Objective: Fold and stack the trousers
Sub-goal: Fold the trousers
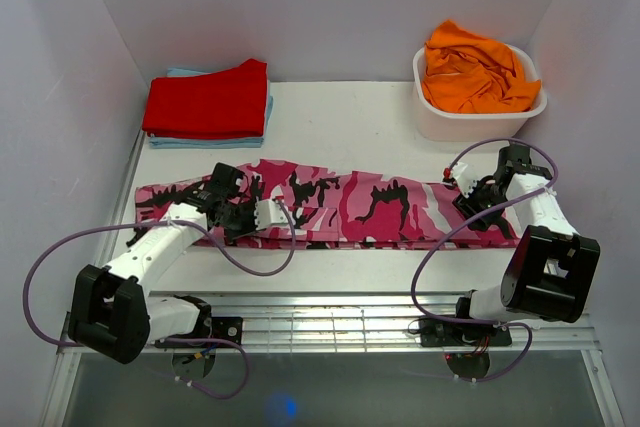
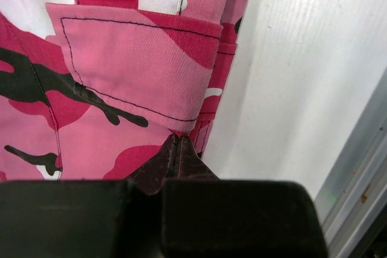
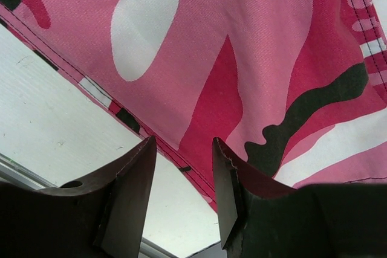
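Observation:
The pink, magenta, white and black camouflage trousers (image 1: 350, 207) lie stretched flat across the table from left to right. My left gripper (image 1: 262, 217) sits low over their left part. In the left wrist view its jaws (image 2: 177, 142) are closed, pinching the fabric edge just below a stitched pocket (image 2: 139, 64). My right gripper (image 1: 468, 197) is at the right end of the trousers. In the right wrist view it (image 3: 181, 143) is open, its fingers astride the stitched edge of the trousers (image 3: 242, 58), one over cloth and one over bare table.
A folded red garment (image 1: 207, 99) lies on a light blue one at the back left. A white tub (image 1: 478, 117) holding an orange garment (image 1: 475, 72) stands at the back right. A metal grate (image 1: 330, 322) runs along the near edge, with walls on three sides.

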